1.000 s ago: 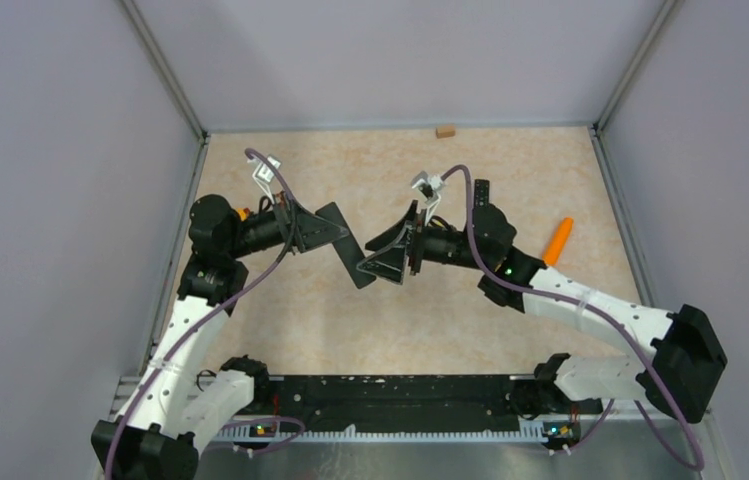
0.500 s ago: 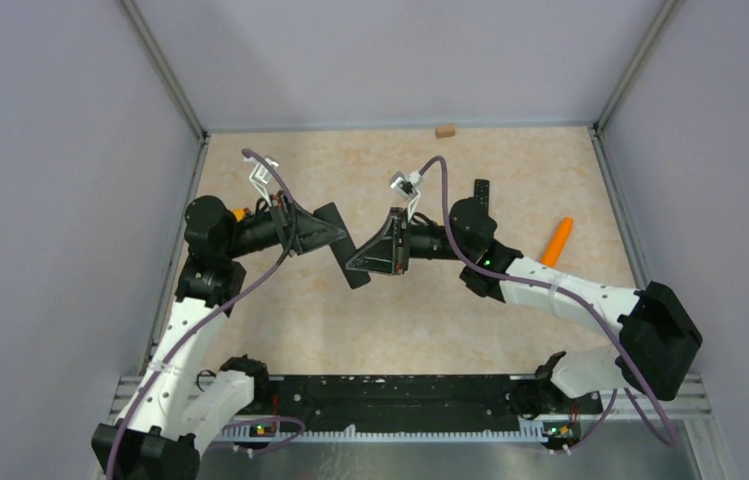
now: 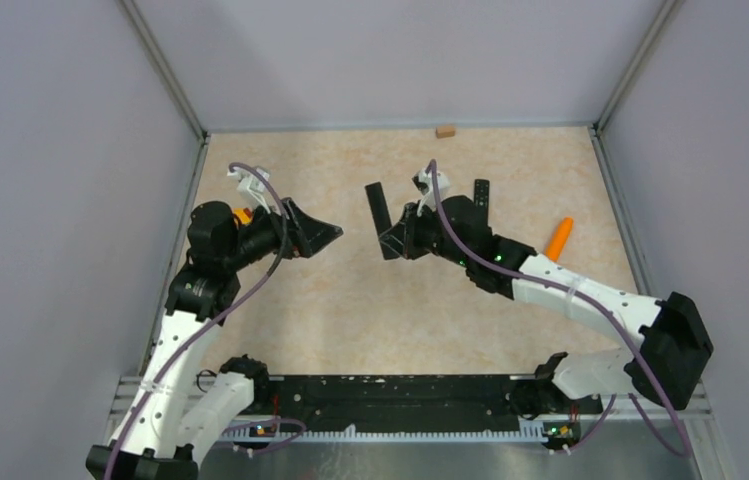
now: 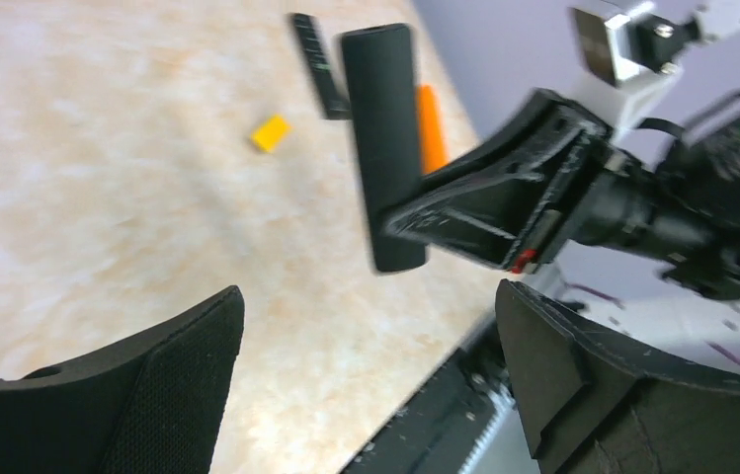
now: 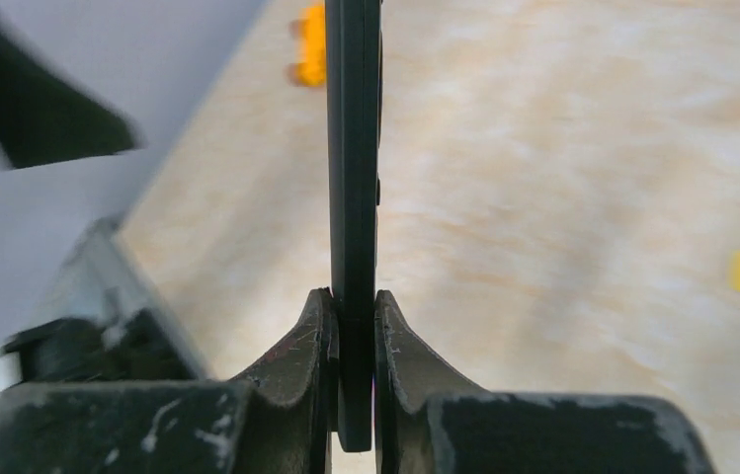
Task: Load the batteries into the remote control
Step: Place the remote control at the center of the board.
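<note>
Your right gripper [image 5: 354, 314] clamped on the black remote control [image 5: 354, 148], your left gripper [image 4: 370, 346] spread wide, holding nothing, apart from the remote.

Remote [image 3: 378, 208] sits in right gripper [image 3: 391, 243], over mid-table [image 3: 350, 310]. Left gripper [image 3: 328, 232] at its 8 o'clock, apart. Second remote [image 3: 482, 192] on table at 3 o'clock, stick [image 3: 558, 238] beyond at 4. Block [image 3: 444, 130] at 1 o'clock, by back wall.

A black remote [image 3: 377, 208], an orange stick [image 3: 558, 239] and a yellow block [image 4: 270, 132] are seen on a surface [image 3: 350, 310] mottled in beige.
</note>
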